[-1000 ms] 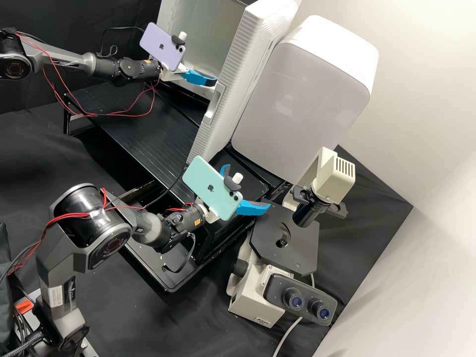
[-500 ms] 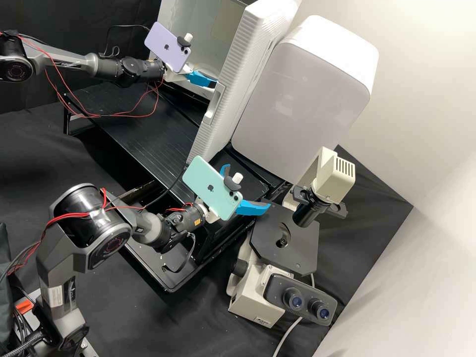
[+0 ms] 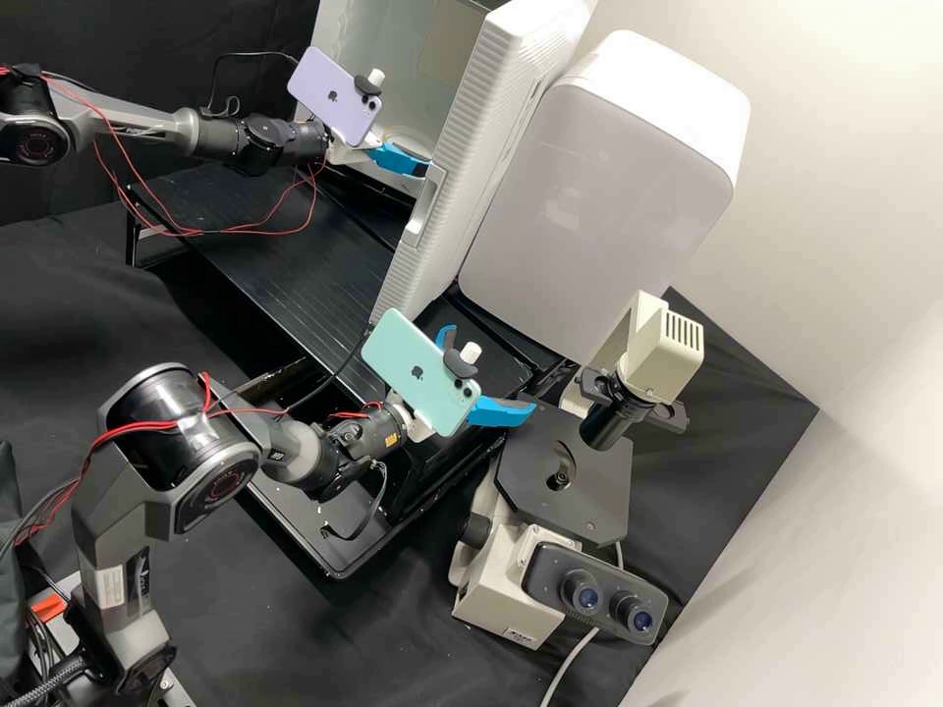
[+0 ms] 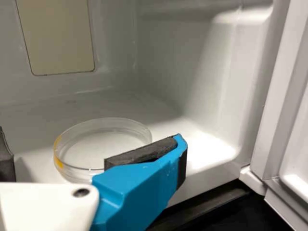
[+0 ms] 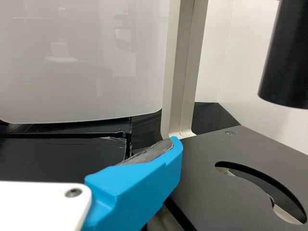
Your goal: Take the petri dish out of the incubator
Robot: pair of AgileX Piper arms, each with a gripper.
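the incubator (image 3: 471, 147) stands door open, the petri dish (image 4: 103, 147) on its floor near the front lip. the left gripper (image 3: 401, 157) is spread wide at the dish, the right gripper (image 3: 489, 373) spread too. an off-centre squeeze might skid or tip it.

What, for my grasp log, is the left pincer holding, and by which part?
Nothing: the left pincer is open, the petri dish lying ungripped on the incubator floor.
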